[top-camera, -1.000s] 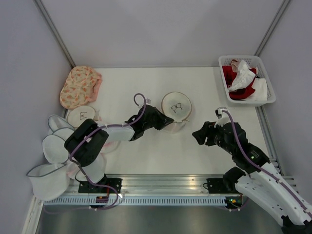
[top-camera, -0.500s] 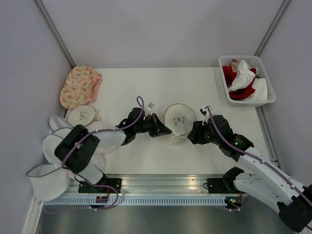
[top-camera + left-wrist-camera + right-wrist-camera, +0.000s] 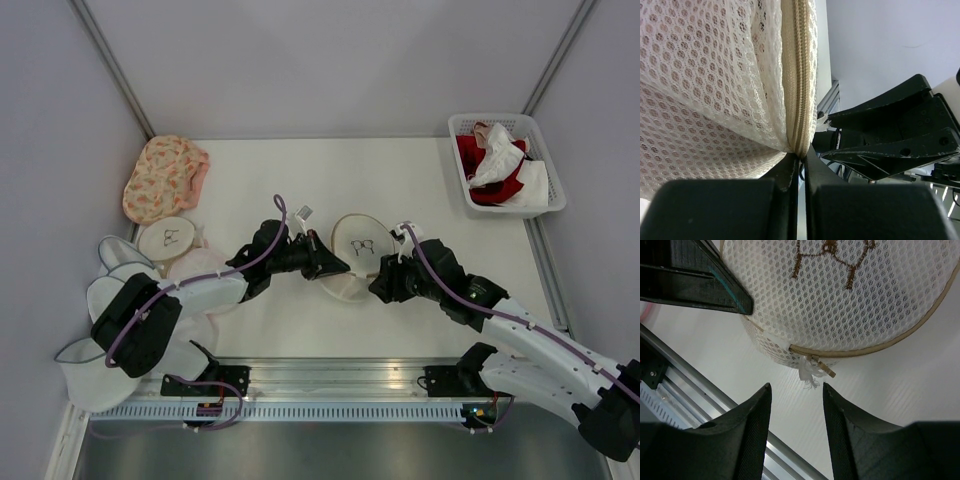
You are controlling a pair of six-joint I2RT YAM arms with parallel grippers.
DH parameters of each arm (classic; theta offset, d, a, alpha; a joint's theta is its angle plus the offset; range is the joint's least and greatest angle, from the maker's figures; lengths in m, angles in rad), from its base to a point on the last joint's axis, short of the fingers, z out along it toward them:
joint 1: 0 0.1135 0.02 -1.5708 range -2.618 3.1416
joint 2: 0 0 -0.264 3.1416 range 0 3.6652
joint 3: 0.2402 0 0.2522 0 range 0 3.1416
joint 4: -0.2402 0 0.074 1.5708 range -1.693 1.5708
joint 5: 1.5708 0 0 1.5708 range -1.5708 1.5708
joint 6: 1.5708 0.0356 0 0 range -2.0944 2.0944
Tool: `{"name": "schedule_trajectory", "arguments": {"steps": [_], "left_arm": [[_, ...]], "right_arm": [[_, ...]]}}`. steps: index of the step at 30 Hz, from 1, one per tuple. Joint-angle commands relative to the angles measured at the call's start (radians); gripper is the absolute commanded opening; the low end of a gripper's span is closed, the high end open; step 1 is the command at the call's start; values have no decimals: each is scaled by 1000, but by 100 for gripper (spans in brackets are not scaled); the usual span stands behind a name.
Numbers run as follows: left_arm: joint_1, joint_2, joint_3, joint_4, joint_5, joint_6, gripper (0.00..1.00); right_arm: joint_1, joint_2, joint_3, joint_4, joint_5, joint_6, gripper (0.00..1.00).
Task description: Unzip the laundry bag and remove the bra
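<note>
The laundry bag is a round cream mesh pouch with a black bra icon on its flat top, held up above mid-table. My left gripper is shut on its left edge, pinching the zipper seam and mesh. My right gripper is open just right of the bag, its fingers either side of the zipper pull and white tag without touching them. The zipper looks closed. The bra is hidden inside the bag.
A peach floral bag lies at the far left. Plain white round pouches and opened mesh pouches pile at the left edge. A white basket of red and white garments stands at the far right.
My right gripper has moved left up to the bag's zipper pull. My left gripper has shifted the bag slightly towards the near side and keeps hold of its edge.
</note>
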Motion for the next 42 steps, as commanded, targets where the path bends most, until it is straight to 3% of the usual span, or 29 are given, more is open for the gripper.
{"name": "schedule_trajectory", "arguments": {"steps": [1, 8, 20, 24, 27, 31, 37, 42], "left_arm": [[-2, -35, -10, 33, 22, 25, 2], [-2, -90, -6, -22, 37, 60, 2], [-2, -120, -9, -33, 79, 68, 2], [-2, -123, -13, -39, 85, 76, 2], [-2, -126, -18, -51, 85, 93, 2], [-2, -146, -9, -111, 84, 126, 2], [13, -193, 45, -321, 65, 261, 2], [65, -225, 62, -390, 108, 336, 2]], "right_arm": [[7, 9, 15, 60, 10, 10, 50], [9, 25, 41, 23, 73, -16, 49], [11, 60, 35, 99, 19, -18, 40], [11, 60, 38, 109, 25, -16, 14], [11, 52, 49, 84, 37, -18, 0], [11, 42, 73, -14, 86, -22, 0], [11, 69, 131, -210, 295, -7, 0], [11, 100, 156, -267, 398, 16, 1]]}}
